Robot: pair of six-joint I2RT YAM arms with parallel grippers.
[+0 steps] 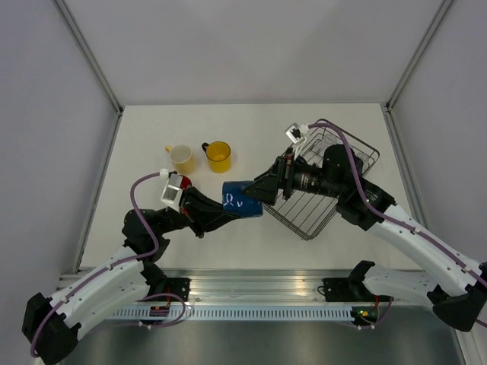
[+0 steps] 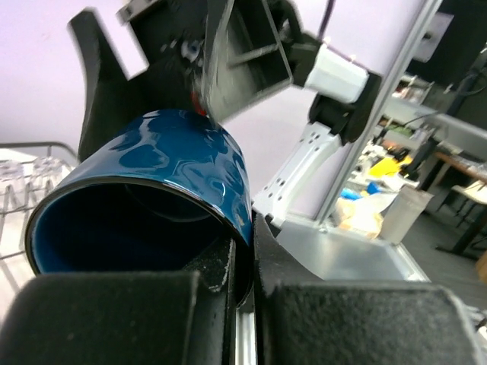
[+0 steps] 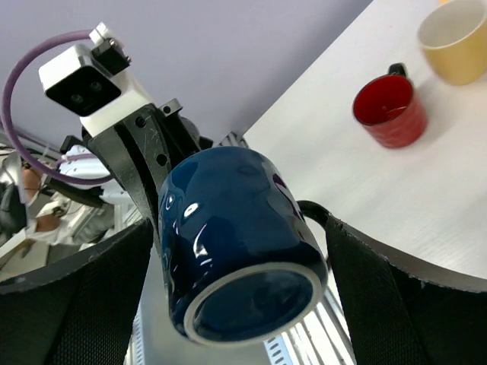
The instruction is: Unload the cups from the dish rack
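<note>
Item: dark blue mug (image 1: pixel 242 199). Your left gripper (image 2: pixel 243 262) is clamped on its rim; your right gripper (image 3: pixel 240 224) straddles its body, but it is open and does not grip.

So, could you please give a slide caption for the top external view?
Left gripper and right gripper meet at the dark blue mug, beside the dish rack.

No writing can be read; pale marks on the blue mug (image 1: pixel 242 199) are too small to tell.
</note>
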